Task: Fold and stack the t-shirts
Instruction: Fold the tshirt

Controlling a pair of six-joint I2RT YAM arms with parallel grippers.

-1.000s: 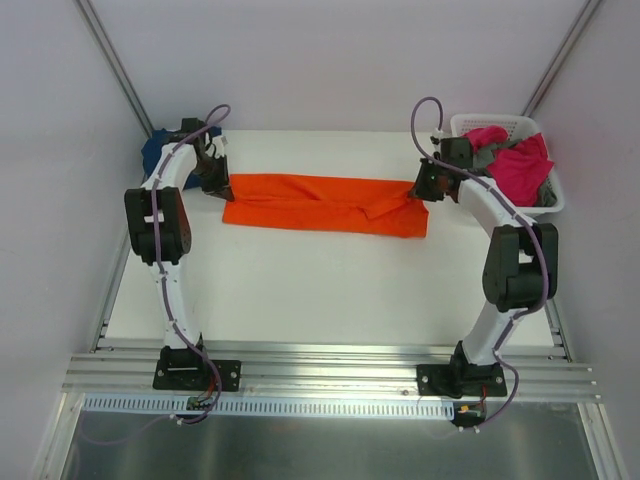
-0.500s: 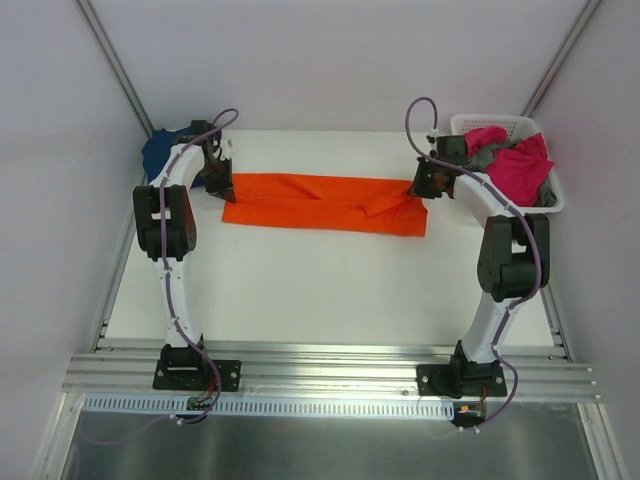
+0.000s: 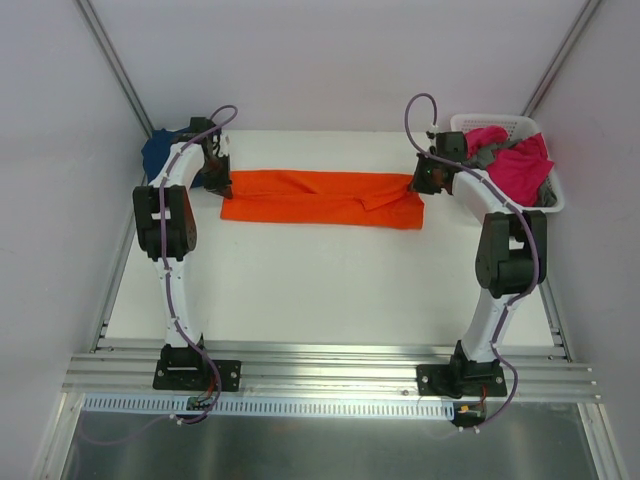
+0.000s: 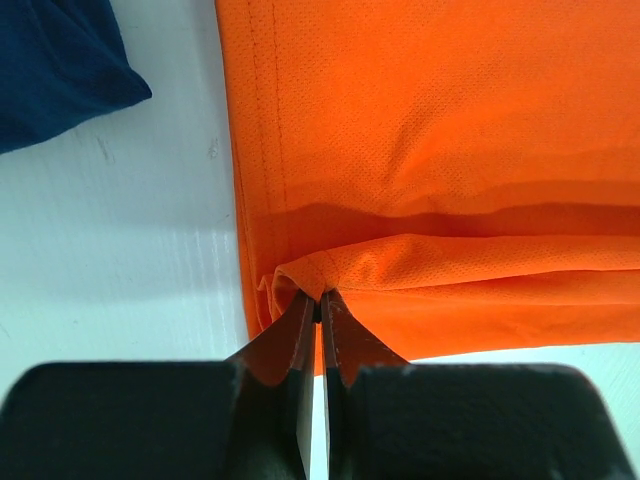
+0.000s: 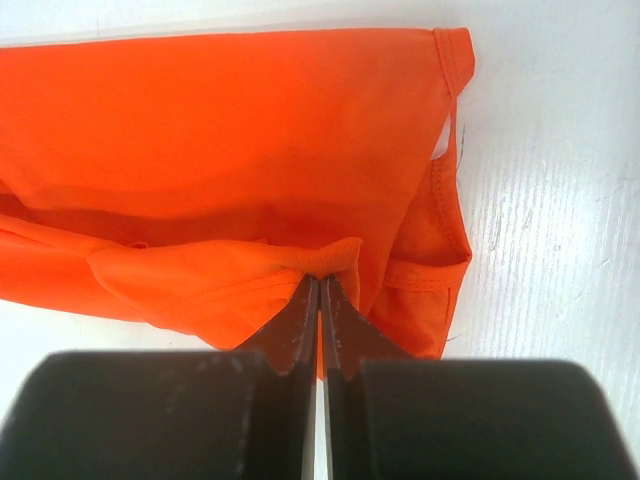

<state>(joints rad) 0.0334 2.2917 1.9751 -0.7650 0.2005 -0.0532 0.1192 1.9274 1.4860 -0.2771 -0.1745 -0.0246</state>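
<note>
**Table** (image 3: 300, 285): white, flat and matt, faintly streaked in the close views.
**Basket** (image 3: 480, 120): white slotted plastic, at the table's far right corner.
**Rails** (image 3: 330, 362): grooved aluminium, running side to side along the table's near edge.
**Steel sheet** (image 3: 320, 445): dull grey, just nearer than the rails.
**Walls** (image 3: 330, 60): plain white on three sides, with a slim metal pole (image 3: 112, 62) slanting up each far corner.

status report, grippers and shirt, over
Left gripper shut on orange t-shirt, left end. Right gripper shut on its right end. Navy t-shirt apart, not blocking.
</note>
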